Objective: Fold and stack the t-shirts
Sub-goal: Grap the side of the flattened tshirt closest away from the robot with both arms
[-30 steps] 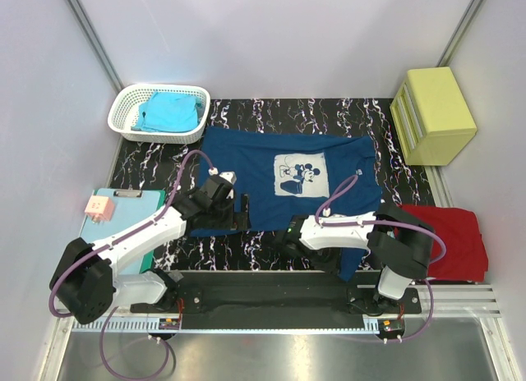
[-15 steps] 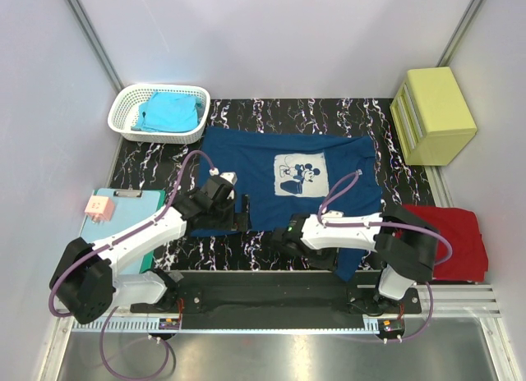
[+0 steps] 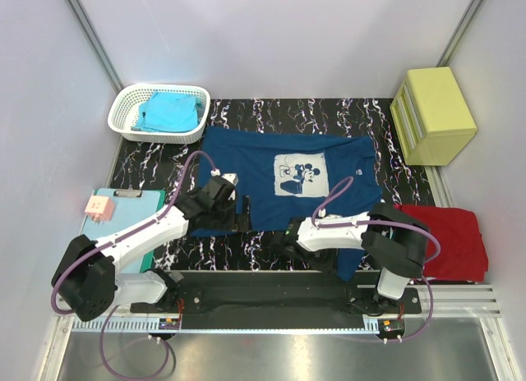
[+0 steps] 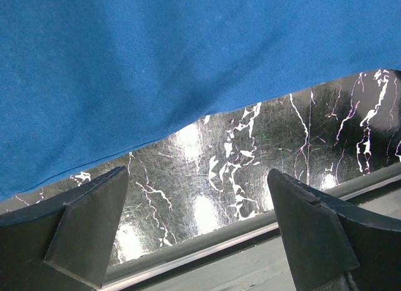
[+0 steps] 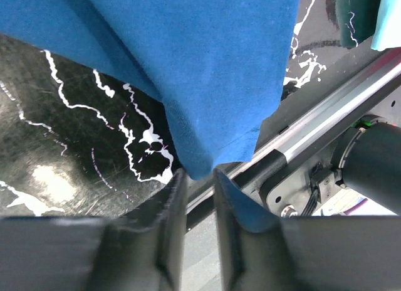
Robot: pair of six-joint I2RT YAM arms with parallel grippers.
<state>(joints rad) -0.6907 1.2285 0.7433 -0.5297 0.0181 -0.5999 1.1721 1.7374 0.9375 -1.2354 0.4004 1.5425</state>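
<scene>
While the navy t-shirt [image 3: 246, 151] lies spread print-up across the middle of the counter [image 4: 250, 159], its hem toward the left, the right gripper [image 5: 199, 189] is clenched on the end of the near sleeve, blue cloth bunched between its fingers. The left gripper [image 4: 197, 200] stands released, fingers wide apart with nothing between them, low over bare counter just beside the shirt's near side edge. A turquoise t-shirt [image 3: 167, 112] sits in the white basket [image 3: 122, 110] at the far left corner. A red t-shirt [image 3: 448, 233] lies along the right edge, toward the near right corner.
</scene>
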